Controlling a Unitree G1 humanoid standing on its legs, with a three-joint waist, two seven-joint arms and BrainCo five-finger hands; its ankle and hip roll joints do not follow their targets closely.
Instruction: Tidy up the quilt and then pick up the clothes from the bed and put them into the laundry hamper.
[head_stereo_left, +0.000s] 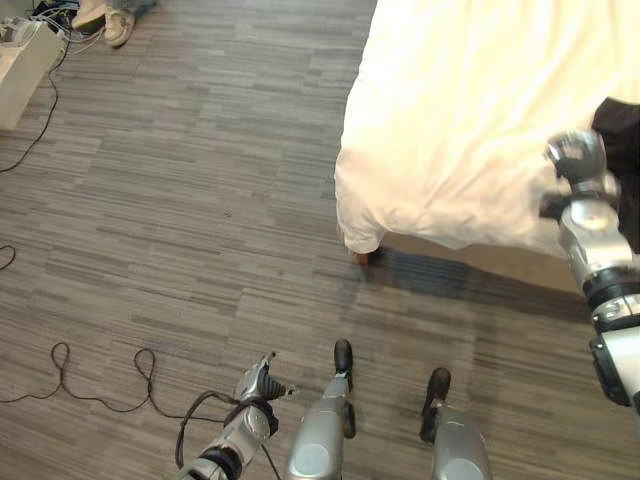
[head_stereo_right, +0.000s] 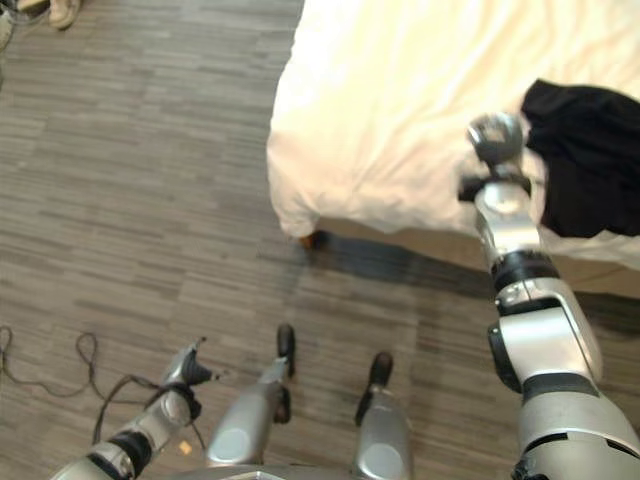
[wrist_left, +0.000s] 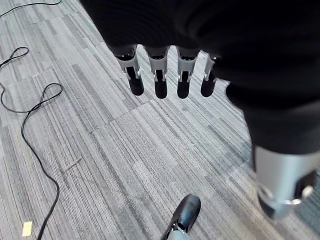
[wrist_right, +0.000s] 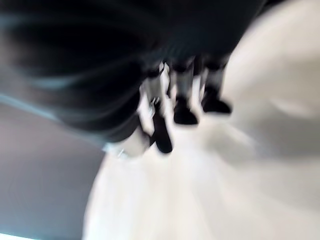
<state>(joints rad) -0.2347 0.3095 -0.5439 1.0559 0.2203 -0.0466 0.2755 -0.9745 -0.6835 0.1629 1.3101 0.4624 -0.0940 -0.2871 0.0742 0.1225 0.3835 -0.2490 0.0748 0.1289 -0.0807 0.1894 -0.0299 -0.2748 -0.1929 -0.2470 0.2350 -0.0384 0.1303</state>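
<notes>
Grey striped carpet (head_stereo_left: 200, 180) surrounds the bed; right hand (head_stereo_right: 495, 137), fingers nearly closed and empty, is raised over the white quilt (head_stereo_right: 400, 110); black garment (head_stereo_right: 585, 155) could be snagged.

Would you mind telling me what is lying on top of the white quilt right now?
A black garment lies crumpled on the white quilt near the bed's front edge, beside the raised right hand. Whatever lies under the garment is covered.
</notes>
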